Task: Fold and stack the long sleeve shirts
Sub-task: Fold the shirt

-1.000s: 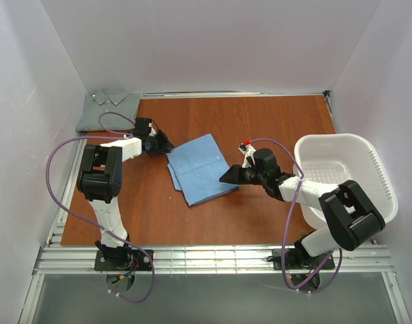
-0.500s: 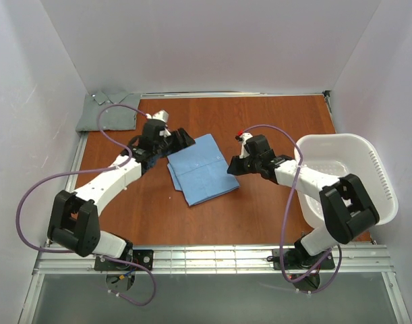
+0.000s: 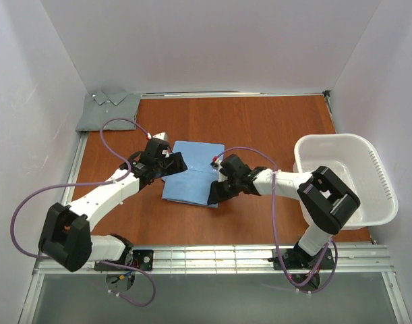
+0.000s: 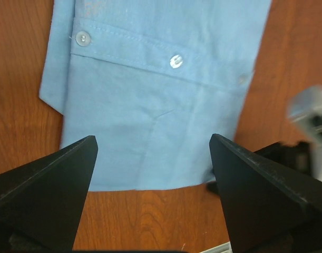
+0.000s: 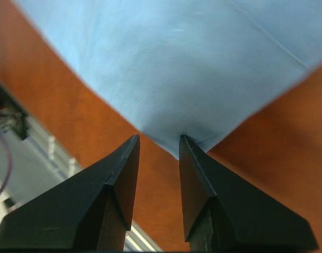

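Two black fingers (image 4: 50,195) of the left gripper (image 4: 153,137) stand spread wide with nothing between them, hovering over the light blue shirt (image 4: 150,95). Its stitched placket with two white buttons (image 4: 176,61) runs across the upper part of the left wrist view. On the right gripper (image 5: 158,138) we see the fingertips (image 5: 126,158) narrowly parted, and a corner of the same shirt reaches down into the gap between them; whether they pinch it we cannot tell. From above, the light blue shirt lies folded and flat near the middle of the wooden table (image 3: 280,128), with the left gripper at its left edge and the right gripper at its lower right corner. We find the grey-green shirt (image 3: 108,111) folded at the upper left of the frame, at the table's far corner, well apart from the blue one. At the right edge of the frame stands the white laundry basket (image 3: 384,196)
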`<state>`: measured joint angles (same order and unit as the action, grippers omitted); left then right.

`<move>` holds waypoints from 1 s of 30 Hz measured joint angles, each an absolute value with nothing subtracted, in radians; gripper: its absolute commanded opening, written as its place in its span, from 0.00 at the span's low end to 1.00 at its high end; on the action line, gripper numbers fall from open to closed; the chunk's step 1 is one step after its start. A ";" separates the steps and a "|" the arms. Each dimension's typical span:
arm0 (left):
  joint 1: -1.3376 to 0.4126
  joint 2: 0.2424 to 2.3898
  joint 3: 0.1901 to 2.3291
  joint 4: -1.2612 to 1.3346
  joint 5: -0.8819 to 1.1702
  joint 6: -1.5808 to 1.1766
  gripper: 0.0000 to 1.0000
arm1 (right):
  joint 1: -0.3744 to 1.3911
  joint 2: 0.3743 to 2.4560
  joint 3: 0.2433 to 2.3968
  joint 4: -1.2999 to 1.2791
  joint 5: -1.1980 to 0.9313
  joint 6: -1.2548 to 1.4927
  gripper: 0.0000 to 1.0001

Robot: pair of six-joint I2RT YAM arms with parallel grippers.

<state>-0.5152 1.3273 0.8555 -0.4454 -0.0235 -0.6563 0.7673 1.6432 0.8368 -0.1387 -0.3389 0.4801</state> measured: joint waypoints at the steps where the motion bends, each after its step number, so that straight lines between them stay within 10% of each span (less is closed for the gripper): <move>1: -0.516 1.297 0.855 -0.447 -0.030 -0.643 0.84 | 0.801 1.651 0.837 -0.116 -0.355 0.512 0.28; 7: -0.547 1.174 0.855 -0.449 -0.044 -0.551 0.91 | 0.888 1.618 0.836 -0.033 -0.344 0.614 0.35; 16: -0.856 1.285 0.889 -0.485 -0.156 -0.453 0.91 | 0.685 1.237 0.729 -0.043 -0.216 0.643 0.78; 30: -1.237 1.742 1.097 -0.686 -0.554 -0.450 0.72 | 0.518 1.024 0.572 -0.152 -0.204 0.633 0.86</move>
